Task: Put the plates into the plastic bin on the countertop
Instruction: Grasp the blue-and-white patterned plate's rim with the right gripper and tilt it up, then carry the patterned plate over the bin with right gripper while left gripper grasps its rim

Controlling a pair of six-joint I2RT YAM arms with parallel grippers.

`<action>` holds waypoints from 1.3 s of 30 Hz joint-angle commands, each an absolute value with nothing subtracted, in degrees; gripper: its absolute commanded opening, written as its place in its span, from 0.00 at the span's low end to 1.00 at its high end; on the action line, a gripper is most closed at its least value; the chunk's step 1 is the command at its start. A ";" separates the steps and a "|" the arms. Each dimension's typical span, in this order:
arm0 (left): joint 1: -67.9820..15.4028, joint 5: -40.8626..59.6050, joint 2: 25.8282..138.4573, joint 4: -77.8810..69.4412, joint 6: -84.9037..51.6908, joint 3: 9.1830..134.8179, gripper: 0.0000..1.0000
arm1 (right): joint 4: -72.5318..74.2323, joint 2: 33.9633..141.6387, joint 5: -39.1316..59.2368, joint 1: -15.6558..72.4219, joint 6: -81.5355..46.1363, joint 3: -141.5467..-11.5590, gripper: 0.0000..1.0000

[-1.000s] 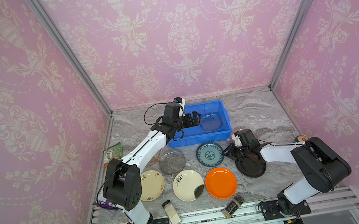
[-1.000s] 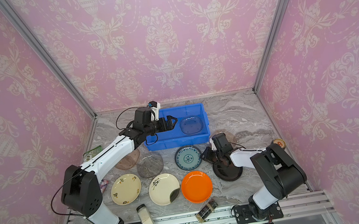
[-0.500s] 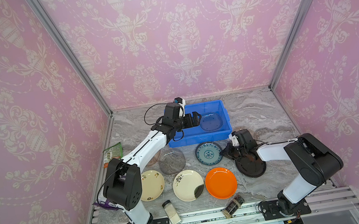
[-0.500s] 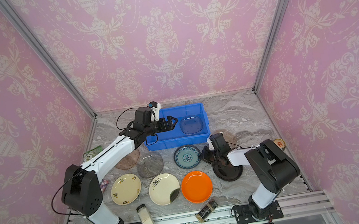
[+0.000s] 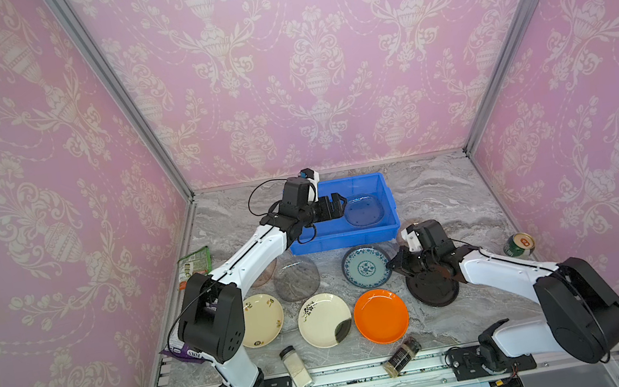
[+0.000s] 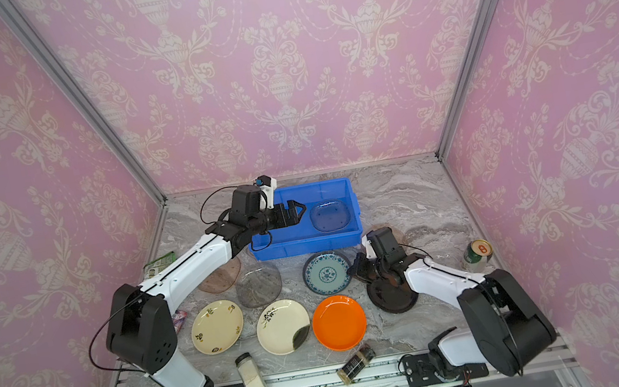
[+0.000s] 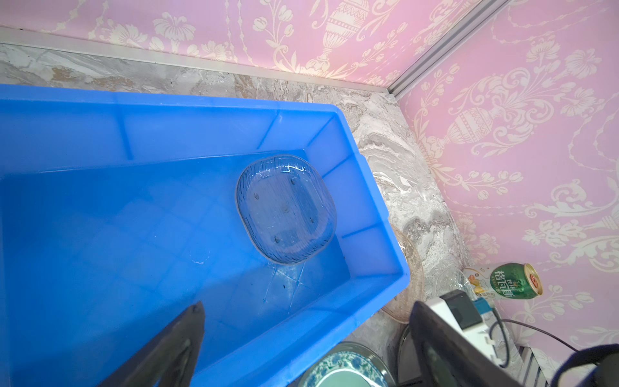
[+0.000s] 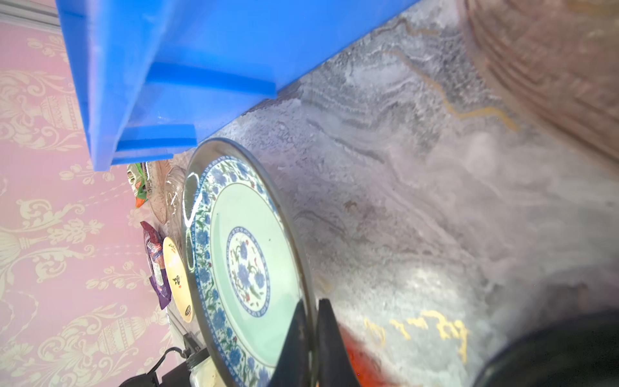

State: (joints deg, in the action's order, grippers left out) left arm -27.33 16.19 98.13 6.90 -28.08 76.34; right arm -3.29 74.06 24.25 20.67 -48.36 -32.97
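The step in hand looks like the pick-up of the teal plate [image 5: 366, 267], its gripped rim already raised off the counter [image 5: 447, 198] just below the bin [image 5: 348, 239], near the middle of both top views. The right hand [image 8: 312, 303] is pinched narrow on this plate's rim. At the lower middle of the right wrist view its two fingers stand one on each side of the edge. In both top views it sits at the plate's right side, with the black plate [image 5: 434, 288] under the arm.

The next move probably calls for lifting the plate clear, carrying it up over the bin's near wall and laying it inside. So thin a grip on the edge may let the plate swing or slip.

The left hand [image 5: 337, 203] is spread wide and holds nothing. It hangs over the bin's left half, pointing at the glass plate [image 5: 364, 210] on the bin floor at the right end.

The orange plate [image 5: 381, 315], two cream plates [image 5: 324, 319] and a grey glass plate [image 5: 296, 283] wait on the counter lower in the frame
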 commanded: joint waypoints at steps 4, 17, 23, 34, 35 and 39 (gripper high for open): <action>-26.16 16.87 96.76 8.80 -27.33 76.03 0.96 | -23.63 61.81 24.35 21.00 -42.25 -39.97 0.00; -25.95 21.42 96.05 6.68 -28.74 73.97 0.82 | -16.51 73.77 14.81 20.30 -38.22 -56.36 0.00; -24.93 21.18 96.04 7.47 -28.83 73.22 0.79 | -13.28 80.65 15.60 18.48 -37.23 -62.43 0.00; -22.15 25.30 96.93 3.56 -32.67 71.71 0.61 | -4.37 90.87 20.26 17.84 -40.78 -66.71 0.00; -21.98 25.55 97.07 3.47 -32.76 71.72 0.60 | -3.44 91.60 21.10 17.83 -41.15 -67.76 0.00; -21.01 24.50 96.91 3.93 -33.44 71.40 0.59 | -2.83 95.21 21.66 17.84 -41.92 -71.89 0.00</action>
State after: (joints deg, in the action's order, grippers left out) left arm -21.91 23.73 97.78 4.25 -32.10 72.07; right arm -6.63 94.15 19.70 18.06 -40.49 -67.94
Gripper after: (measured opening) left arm 0.593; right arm 0.065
